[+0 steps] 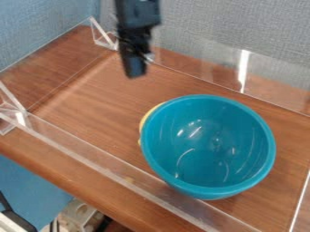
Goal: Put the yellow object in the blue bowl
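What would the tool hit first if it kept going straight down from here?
Probably bare wooden tabletop. The tool points down, shut and apparently empty, well clear of the blue bowl. Depth from this single view is uncertain.

Reddish-brown wood-grain worktop (91, 100) is carrying a low clear acrylic wall (85, 149) around its edges. Large round glossy teal-blue plastic bowl (208, 145) is sitting on it, right of centre. A small yellow-orange rounded object (144, 117) is lying just beside the bowl's left rim, showing as a sliver.

Blue bowl (208, 147): glossy teal. Yellow object (144, 118): yellow-orange sliver. Table (85, 100): reddish-brown woodgrain. Gripper (134, 65): black.
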Available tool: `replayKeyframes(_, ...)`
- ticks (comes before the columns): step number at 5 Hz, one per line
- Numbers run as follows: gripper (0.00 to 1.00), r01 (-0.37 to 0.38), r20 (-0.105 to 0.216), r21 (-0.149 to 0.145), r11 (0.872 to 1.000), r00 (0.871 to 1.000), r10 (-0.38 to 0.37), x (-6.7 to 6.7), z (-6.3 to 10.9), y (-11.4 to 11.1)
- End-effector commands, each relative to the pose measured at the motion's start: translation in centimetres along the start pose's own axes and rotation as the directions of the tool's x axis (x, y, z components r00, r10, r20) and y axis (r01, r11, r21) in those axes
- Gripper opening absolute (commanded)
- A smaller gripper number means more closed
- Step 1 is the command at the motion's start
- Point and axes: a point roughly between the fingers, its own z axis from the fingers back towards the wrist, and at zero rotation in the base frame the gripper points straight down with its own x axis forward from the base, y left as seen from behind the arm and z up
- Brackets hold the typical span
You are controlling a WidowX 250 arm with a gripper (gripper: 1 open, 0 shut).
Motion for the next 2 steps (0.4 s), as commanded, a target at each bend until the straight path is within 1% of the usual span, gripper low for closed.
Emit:
replayKeyframes(1, 0.00, 0.051, 0.038, 0.042, 0.998, 0.998, -0.052, 2.1, 0.7, -4.4)
replayKeyframes(2, 1.00, 0.079, 0.034, 0.031, 0.996, 0.996, -0.080, 4.0, -0.9, -8.7)
